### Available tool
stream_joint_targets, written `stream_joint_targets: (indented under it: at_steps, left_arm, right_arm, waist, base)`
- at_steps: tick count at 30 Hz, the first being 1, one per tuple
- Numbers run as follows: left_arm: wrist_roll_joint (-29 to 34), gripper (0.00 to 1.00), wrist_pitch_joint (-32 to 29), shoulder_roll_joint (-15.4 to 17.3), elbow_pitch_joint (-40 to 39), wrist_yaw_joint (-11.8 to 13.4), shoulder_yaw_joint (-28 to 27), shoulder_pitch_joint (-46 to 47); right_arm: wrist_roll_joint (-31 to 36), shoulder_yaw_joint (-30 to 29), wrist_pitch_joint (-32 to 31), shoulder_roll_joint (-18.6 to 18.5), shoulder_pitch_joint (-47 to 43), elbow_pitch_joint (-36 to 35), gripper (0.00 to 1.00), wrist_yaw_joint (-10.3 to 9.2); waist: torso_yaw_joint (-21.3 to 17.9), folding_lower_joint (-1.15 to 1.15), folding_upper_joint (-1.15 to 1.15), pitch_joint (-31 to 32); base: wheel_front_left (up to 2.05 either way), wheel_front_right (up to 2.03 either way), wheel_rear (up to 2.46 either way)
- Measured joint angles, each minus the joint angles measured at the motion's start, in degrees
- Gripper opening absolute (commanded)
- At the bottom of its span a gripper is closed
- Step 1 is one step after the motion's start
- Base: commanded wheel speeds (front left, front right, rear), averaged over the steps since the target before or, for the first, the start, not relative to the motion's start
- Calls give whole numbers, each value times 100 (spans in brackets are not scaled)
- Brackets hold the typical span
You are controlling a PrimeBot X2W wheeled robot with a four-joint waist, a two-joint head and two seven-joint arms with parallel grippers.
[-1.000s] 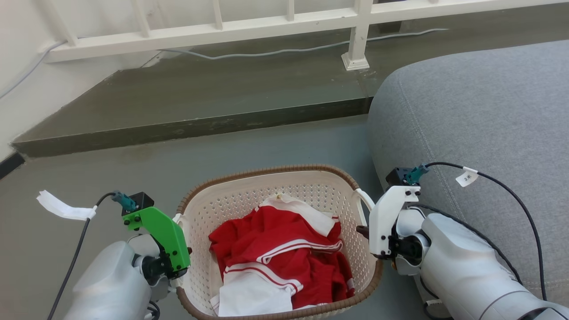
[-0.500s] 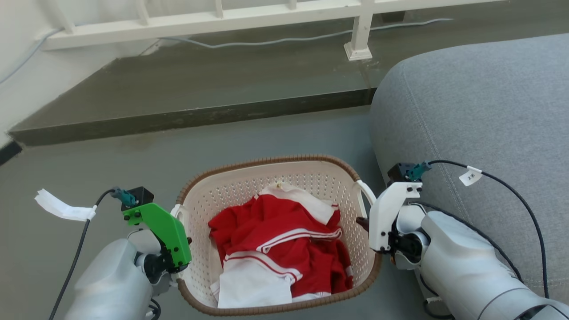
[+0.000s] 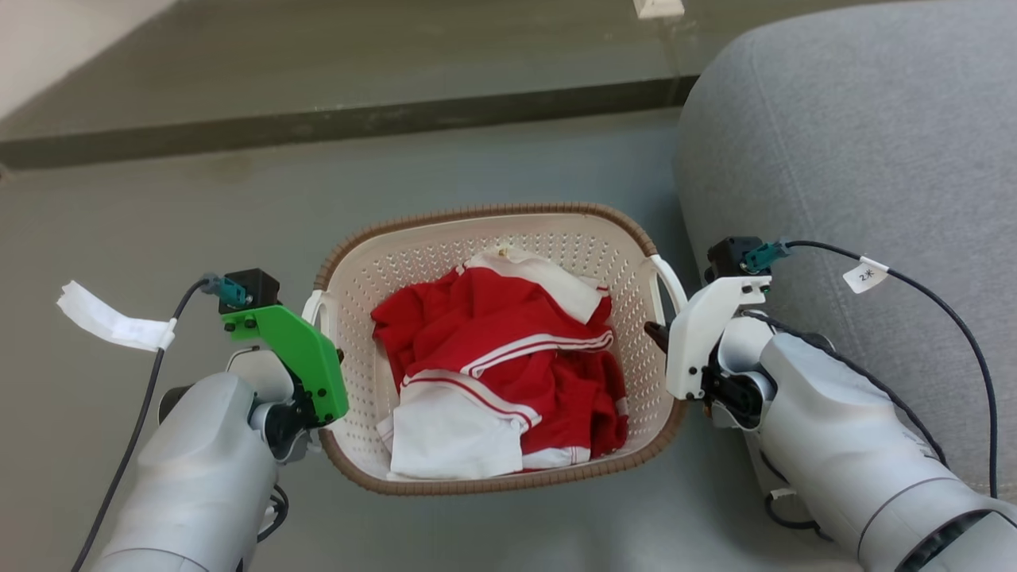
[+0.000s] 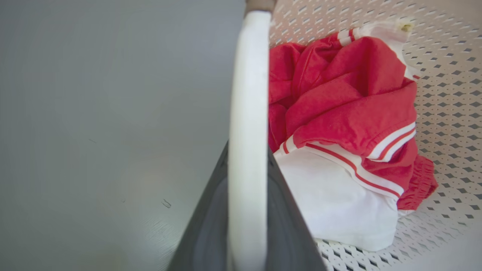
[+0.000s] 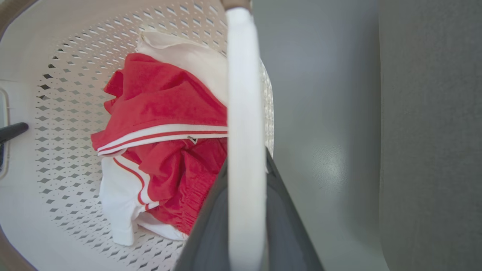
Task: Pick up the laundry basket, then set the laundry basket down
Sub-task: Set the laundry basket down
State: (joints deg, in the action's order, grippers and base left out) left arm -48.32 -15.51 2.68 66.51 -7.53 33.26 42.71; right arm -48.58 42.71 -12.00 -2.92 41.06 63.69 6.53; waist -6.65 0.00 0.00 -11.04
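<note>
Cream perforated laundry basket (image 3: 413, 262), red-and-white striped clothes (image 3: 508, 349)

We see a cream-white perforated plastic laundry basket (image 3: 413, 262), smooth and faintly glossy, with a brown woven-look rim. It holds soft matt red-and-white cloth garments (image 3: 500, 373). The grey floor (image 3: 199, 222) is smooth and dully shiny, and the grey upholstered cushion (image 3: 858, 143) is coarse matt fabric.

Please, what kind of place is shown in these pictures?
Probably a room in a home, perhaps a living area. There is a grey sofa, a basket holding red and white clothes, and a smooth grey floor with a raised step.
</note>
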Motion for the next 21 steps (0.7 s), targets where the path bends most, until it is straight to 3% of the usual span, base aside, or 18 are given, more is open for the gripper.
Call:
stream_joint_targets:
  at_steps: [21]
  left_arm:
    - [427,0,826,-110,-80,194,236,578]
  right_arm:
    - [277,32,862,-125,483,66,0,1]
  waist:
    - [179,0,0,-1658]
  base:
    - [0,0,0]
